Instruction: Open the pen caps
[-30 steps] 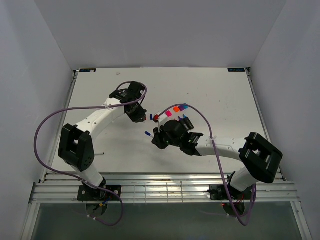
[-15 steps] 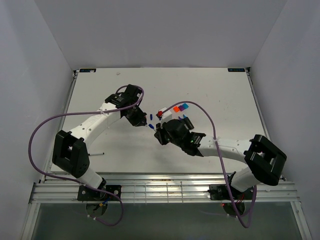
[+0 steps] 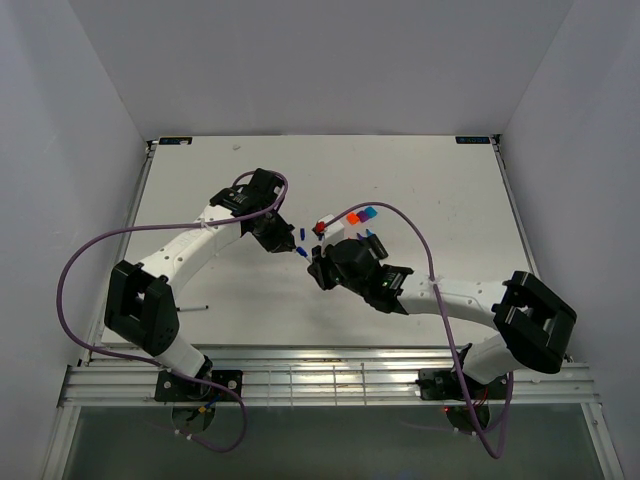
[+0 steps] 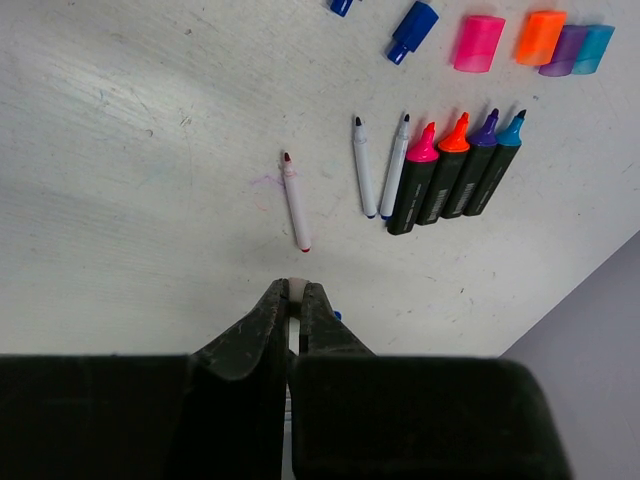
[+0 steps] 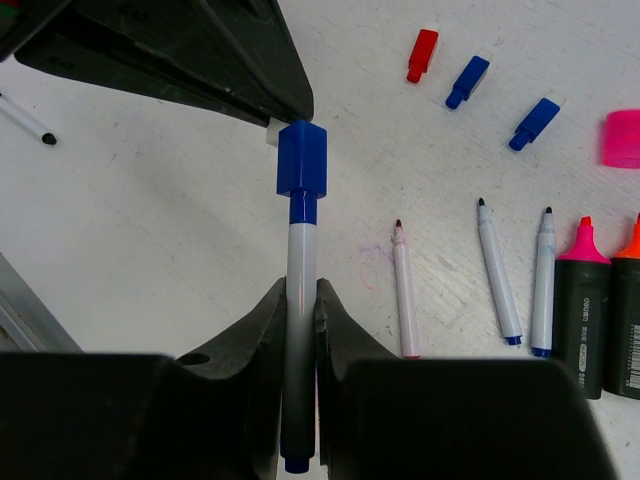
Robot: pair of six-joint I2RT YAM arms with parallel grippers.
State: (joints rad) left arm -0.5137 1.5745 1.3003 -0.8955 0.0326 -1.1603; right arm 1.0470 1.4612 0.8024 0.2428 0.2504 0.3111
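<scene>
Left gripper point(image 4: 297, 292) has moved in, jaws pressed together at the cap point(image 5: 301, 158); right wrist and top external show right gripper point(image 5: 300, 292) pinching the pen point(image 5: 300, 255).

One blue cap point(image 5: 301, 160) sits fitted on a thin white pen point(image 5: 299, 270), while a red cap point(image 5: 422, 54), second blue cap point(image 5: 467, 81), third blue cap point(image 5: 533, 123), pink cap point(image 4: 478, 43), orange cap point(image 4: 540, 37), purple cap point(image 4: 563, 52) and cyan cap point(image 4: 594, 48) lie loose on their sides.
</scene>
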